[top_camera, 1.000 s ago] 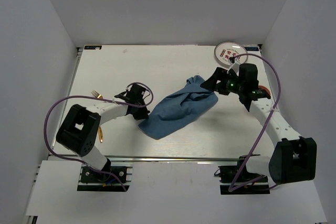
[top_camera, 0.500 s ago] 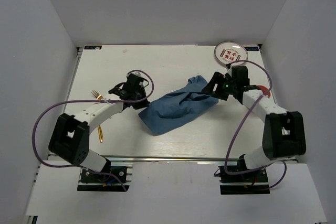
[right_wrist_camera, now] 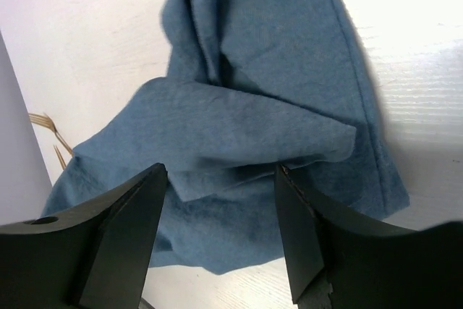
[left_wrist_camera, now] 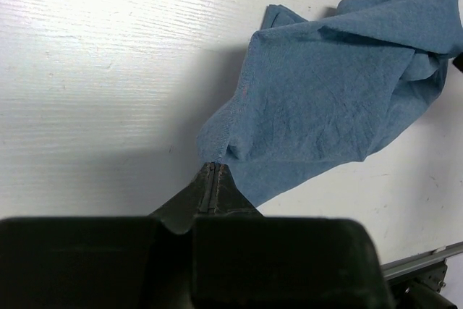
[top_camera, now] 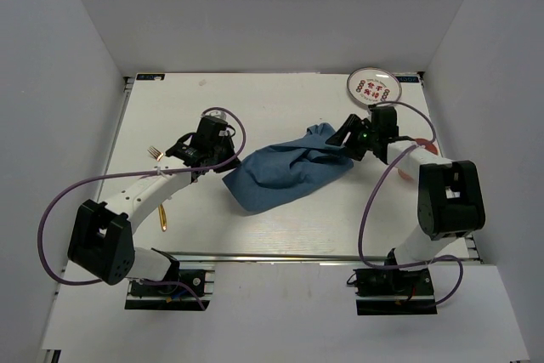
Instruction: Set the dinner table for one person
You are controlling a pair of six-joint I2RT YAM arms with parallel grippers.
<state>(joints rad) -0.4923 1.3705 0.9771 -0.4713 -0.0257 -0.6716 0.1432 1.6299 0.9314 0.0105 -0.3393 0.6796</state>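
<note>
Left pincer [left_wrist_camera: 212,173] clamped on blue cloth [top_camera: 285,174] corner, right pincer [right_wrist_camera: 219,173] spread open, cloth shifted slightly rearward.

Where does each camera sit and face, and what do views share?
Top external: above, behind the arms, looking down on the dinner table; both arms show.
Left wrist: on that arm, past the left gripper shut on the blue cloth.
Right wrist: past the open right gripper onto the cloth.
All share the cloth.
</note>
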